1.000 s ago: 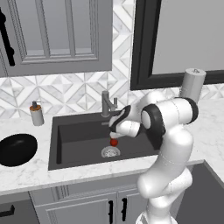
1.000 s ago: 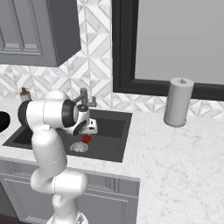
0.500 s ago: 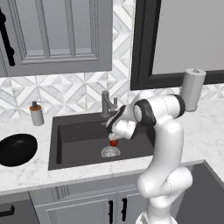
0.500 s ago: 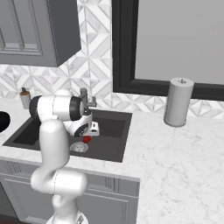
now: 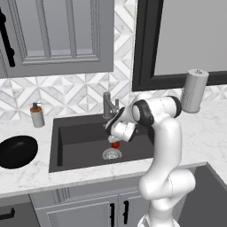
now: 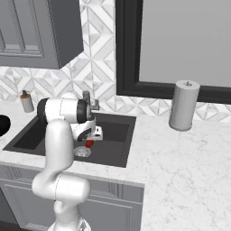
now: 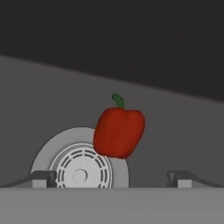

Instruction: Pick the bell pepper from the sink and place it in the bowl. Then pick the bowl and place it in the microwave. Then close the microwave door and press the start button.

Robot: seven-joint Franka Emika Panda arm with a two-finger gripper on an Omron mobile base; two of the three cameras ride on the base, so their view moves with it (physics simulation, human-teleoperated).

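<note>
My arm (image 5: pixel 166 146) was glossy white, built of rounded, tubular links. Dark bands ringed its joints. The gripper (image 7: pixel 112 177) ended in two small dark finger tips.

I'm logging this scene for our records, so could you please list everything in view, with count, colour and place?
bell pepper: one, red, on the sink floor beside the drain.
sink: one, dark grey, set in the counter.
drain: one, steel, in the sink floor.
faucet: one, grey, behind the sink.
bowl: one, black, on the counter left of the sink.
soap bottle: one, beige, at the backsplash.
paper towel roll: one, grey, on the counter right of the sink.
gripper: one, dark tips, open, low over the pepper.
</note>
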